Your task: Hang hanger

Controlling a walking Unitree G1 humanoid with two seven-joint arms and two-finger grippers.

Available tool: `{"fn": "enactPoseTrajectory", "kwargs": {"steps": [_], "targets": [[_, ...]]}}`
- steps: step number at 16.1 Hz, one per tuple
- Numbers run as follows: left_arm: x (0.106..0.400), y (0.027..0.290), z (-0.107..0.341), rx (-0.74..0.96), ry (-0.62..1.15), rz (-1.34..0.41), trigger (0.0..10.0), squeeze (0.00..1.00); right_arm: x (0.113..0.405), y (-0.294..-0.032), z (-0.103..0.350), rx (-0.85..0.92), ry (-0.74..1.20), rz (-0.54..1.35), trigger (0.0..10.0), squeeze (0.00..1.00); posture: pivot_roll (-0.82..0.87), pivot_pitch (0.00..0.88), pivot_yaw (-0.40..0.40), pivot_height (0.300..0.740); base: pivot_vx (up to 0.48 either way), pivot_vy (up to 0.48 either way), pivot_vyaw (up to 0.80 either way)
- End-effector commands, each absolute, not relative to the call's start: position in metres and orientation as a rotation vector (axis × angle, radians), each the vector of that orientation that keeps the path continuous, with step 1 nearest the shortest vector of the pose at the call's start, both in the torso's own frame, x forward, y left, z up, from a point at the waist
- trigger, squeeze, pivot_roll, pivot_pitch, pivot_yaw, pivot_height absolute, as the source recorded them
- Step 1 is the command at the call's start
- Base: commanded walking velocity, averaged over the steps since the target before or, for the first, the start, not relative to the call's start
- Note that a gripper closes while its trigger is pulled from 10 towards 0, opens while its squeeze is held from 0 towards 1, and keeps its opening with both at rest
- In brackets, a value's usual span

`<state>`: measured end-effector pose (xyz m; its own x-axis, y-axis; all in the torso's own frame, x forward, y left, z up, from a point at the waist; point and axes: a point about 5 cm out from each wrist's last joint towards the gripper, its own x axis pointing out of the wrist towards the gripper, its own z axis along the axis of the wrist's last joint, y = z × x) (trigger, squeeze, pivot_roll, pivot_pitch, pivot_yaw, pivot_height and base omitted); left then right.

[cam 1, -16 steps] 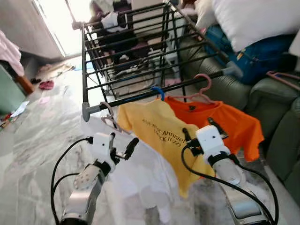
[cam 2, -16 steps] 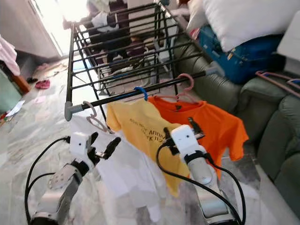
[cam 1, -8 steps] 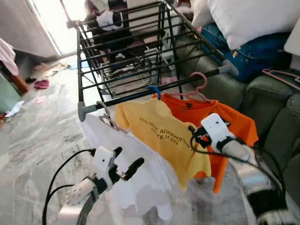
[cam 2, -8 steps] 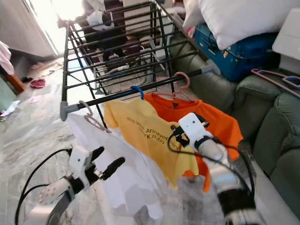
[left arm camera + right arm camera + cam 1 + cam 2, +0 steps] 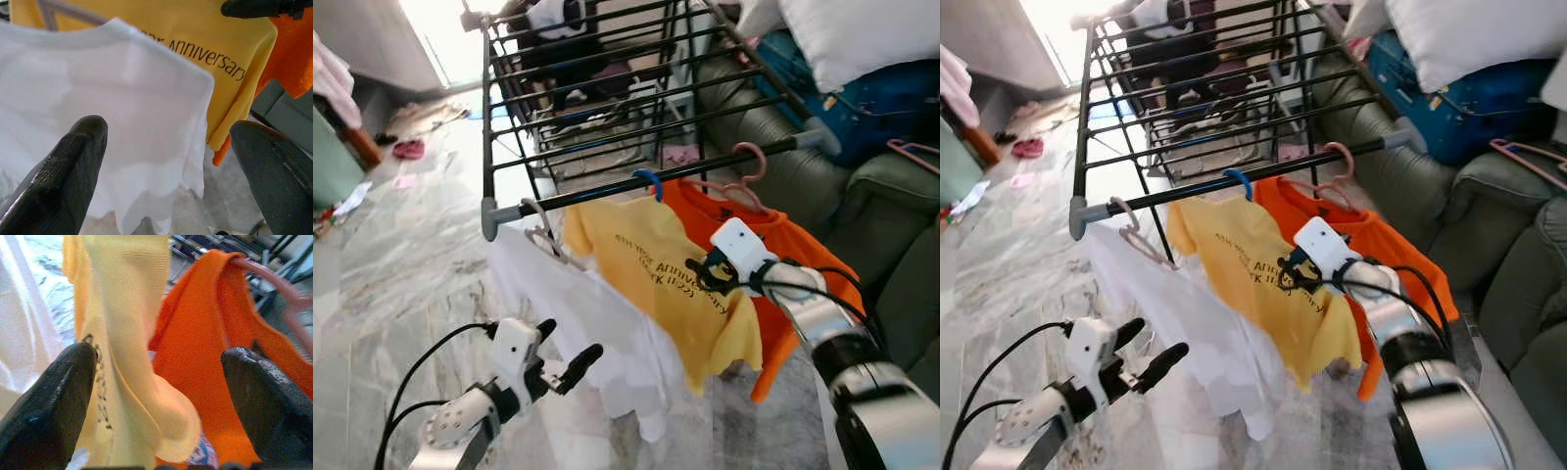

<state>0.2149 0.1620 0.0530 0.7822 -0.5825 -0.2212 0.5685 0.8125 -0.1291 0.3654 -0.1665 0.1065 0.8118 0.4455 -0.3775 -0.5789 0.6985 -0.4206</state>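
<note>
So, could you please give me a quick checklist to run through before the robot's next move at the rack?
1. White shirt hung on rail: ok.
2. Yellow shirt hung: ok.
3. Orange shirt hung: ok.
4. Left gripper open, holding nothing: ok.
5. Right gripper open, free of cloth: not ok, the yellow shirt's edge lies between its fingers.

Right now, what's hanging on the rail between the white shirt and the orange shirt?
The yellow shirt on a blue hanger hangs there, between the white shirt and the orange shirt, seen in both eye views.
</note>
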Motion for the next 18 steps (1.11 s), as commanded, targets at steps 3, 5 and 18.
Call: {"fn": "enactPoseTrajectory", "kwargs": {"steps": [3, 5, 18], "targets": [[0.208, 0.169, 0.055, -0.043, 0.274, -0.603, 10.0, 0.0, 0.37, -0.155, 0.108, -0.52, 0.268, 0.624, 0.0, 0.0, 0.01, 0.104, 0.126, 0.74, 0.0, 0.0, 0.0], [0.204, 0.171, 0.056, -0.036, 0.284, -0.6, 10.0, 0.0, 0.372, -0.149, 0.109, -0.498, 0.288, 0.648, 0.0, 0.0, 0.02, 0.11, 0.127, 0.74, 0.0, 0.0, 0.0], [0.2, 0.169, 0.062, -0.015, 0.306, -0.616, 10.0, 0.0, 0.382, -0.157, 0.117, -0.409, 0.293, 0.484, 0.0, 0.0, 0.03, 0.104, 0.139, 0.74, 0.0, 0.0, 0.0]]}}
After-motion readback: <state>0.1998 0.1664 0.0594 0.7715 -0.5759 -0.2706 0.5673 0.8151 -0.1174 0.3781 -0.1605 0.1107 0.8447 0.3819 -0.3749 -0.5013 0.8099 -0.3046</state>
